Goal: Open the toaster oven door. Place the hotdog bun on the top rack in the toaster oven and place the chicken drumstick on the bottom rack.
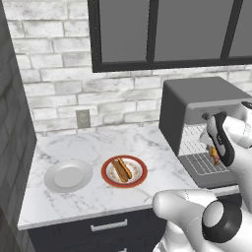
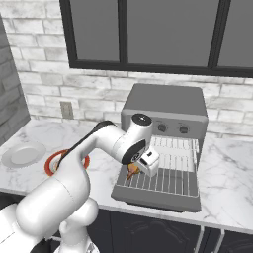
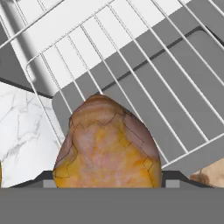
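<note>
Hand (image 2: 133, 169) is clamped on the drumstick (image 3: 107, 144), jaws spread wide around it; the meat sits between the tips w/ its darker end pointing away from the cam. Hand hangs just above a pulled-out rack (image 2: 163, 180), near its left front corner; can't tell if drumstick touches the wires. Which rack this is, top or bottom, can't tell. Under the rack, the door (image 2: 148, 198) is dropped flat, fully open. Beyond the hand: oven (image 2: 165, 106) cavity w/ a 2nd wire grid (image 2: 173, 148) further in, knobs (image 2: 184, 129) above the opening. Well off to the hand's left on the desk (image 1: 88, 142): red-rimmed plate (image 1: 124, 171) w/ the bun (image 1: 121, 169) lying on it, then a grey plate (image 1: 68, 175) farther left, apart from the red one. Brick wall and dark-framed window behind.
</note>
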Motion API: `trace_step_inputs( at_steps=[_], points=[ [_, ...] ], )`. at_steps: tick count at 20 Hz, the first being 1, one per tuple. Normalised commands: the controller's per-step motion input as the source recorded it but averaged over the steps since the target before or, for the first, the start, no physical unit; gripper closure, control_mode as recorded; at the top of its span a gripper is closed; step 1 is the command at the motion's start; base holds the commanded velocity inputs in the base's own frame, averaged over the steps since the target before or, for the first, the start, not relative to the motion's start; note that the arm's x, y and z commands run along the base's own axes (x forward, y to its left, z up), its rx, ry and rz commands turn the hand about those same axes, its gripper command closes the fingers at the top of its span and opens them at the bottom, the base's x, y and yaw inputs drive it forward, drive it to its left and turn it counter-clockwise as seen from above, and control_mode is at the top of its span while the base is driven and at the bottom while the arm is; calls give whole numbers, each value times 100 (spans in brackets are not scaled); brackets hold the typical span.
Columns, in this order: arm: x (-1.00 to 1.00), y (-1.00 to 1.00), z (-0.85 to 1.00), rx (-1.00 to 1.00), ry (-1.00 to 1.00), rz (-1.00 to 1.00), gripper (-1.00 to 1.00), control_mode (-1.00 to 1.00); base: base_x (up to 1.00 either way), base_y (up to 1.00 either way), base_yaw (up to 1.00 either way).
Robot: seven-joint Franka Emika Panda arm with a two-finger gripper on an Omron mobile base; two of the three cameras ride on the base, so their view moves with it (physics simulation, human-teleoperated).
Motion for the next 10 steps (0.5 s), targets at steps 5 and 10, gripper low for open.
trace_step_inputs(
  at_steps=[5, 10],
  points=[
    [24, -36, -22, 0, 2, -26, 100, -100, 0, 0, 0],
    [10, -32, -32, 0, 0, -32, 100, -100, 0, 0, 0]
  ],
)
